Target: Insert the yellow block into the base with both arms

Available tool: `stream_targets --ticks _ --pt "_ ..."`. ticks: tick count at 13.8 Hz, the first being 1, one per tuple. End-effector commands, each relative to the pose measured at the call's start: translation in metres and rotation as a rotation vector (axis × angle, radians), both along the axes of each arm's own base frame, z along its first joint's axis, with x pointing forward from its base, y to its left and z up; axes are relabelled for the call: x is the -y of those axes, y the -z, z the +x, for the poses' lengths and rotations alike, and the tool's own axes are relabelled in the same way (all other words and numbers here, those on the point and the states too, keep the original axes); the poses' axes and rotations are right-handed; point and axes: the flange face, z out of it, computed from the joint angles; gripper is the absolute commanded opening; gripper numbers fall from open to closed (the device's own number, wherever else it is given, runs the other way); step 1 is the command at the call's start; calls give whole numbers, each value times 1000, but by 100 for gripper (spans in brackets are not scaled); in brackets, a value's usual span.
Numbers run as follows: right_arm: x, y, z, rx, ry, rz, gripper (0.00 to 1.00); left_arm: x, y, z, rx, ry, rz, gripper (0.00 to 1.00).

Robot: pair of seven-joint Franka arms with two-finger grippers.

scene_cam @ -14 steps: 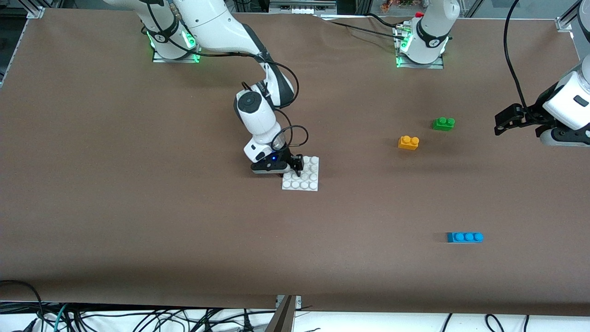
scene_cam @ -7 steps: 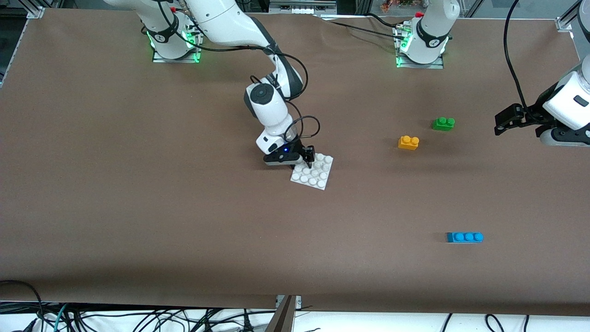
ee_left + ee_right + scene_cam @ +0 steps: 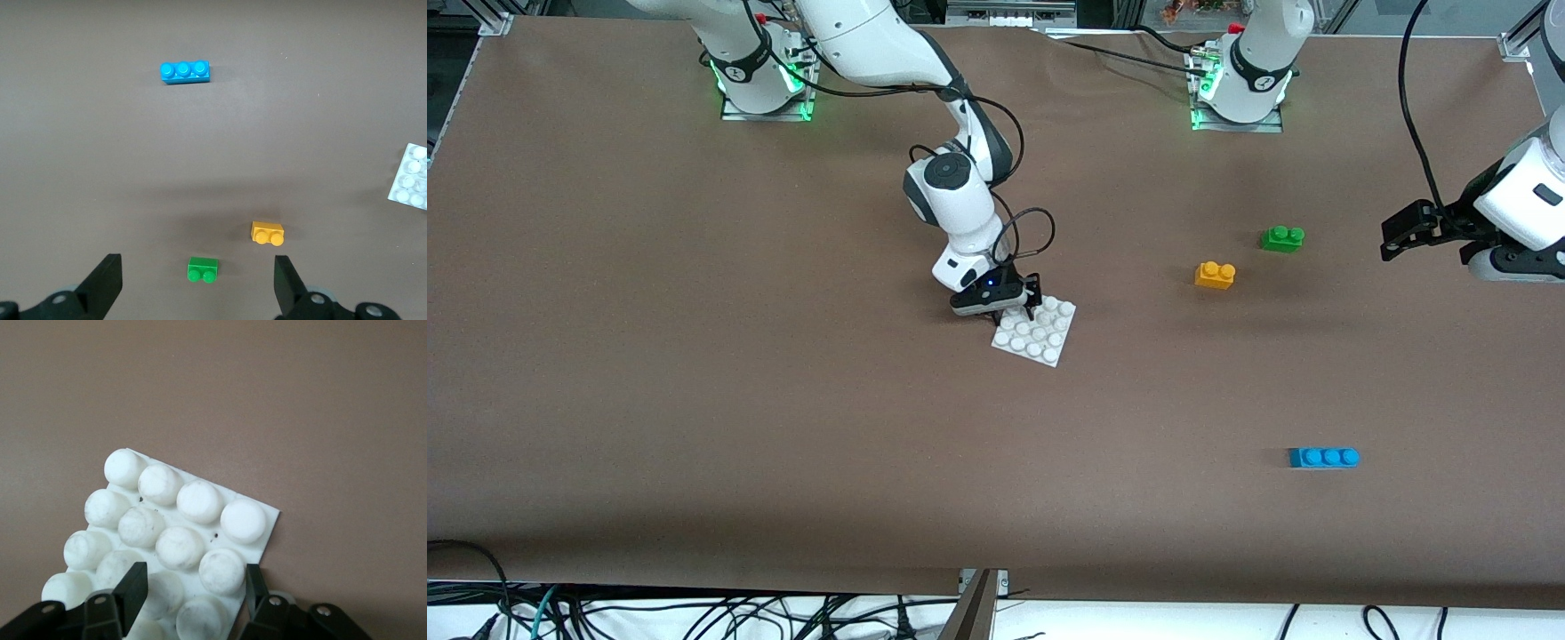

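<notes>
The white studded base (image 3: pixel 1040 342) lies mid-table, turned askew. My right gripper (image 3: pixel 1030 302) is shut on the base's corner farthest from the front camera. In the right wrist view its fingers (image 3: pixel 132 587) straddle the edge studs of the base (image 3: pixel 180 520). The yellow block (image 3: pixel 1215 275) rests on the table toward the left arm's end, apart from the base. My left gripper (image 3: pixel 1394 238) hangs open and empty over that end of the table. The left wrist view looks past that gripper (image 3: pixel 197 260) down on the yellow block (image 3: pixel 267 233) and an edge of the base (image 3: pixel 412 180).
A green two-stud brick (image 3: pixel 1282 238) (image 3: pixel 202 269) sits just farther from the front camera than the yellow block. A blue three-stud brick (image 3: pixel 1323 457) (image 3: pixel 185 71) lies nearer to the camera. Cables run along the table's front edge (image 3: pixel 996 591).
My right gripper has dragged the base toward the left arm's end of the table and turned it from square to askew. The left arm has not moved.
</notes>
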Motion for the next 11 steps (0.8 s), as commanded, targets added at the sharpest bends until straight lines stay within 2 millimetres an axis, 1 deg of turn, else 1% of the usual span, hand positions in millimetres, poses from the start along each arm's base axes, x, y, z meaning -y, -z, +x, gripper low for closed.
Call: stream_targets --ticks 1,4,5,6,7,8,9,10,11 --pt "1 18 4 46 -59 -64 65 0 -6 2 -3 21 -8 100" --pt "1 16 6 83 -133 -109 66 0 -6 2 -3 21 -8 100" --pt "1 11 9 80 -120 -103 66 0 -6 2 -3 21 -8 100" --pt "6 1 20 64 -90 -102 75 0 -6 2 -3 21 -8 100" --pt "10 -15 31 3 -45 -113 80 0 -6 2 -3 21 -8 100" --pt "15 -49 52 -67 2 -122 86 0 -6 2 -3 21 -8 100" --pt "21 -90 72 -135 30 -151 92 0 -6 2 -3 21 -8 100" --pt "35 -135 91 -209 57 -191 94 0 -6 2 -3 21 -8 100" --pt "57 -181 112 -276 90 -217 100 -1 -6 2 -3 21 -7 100"
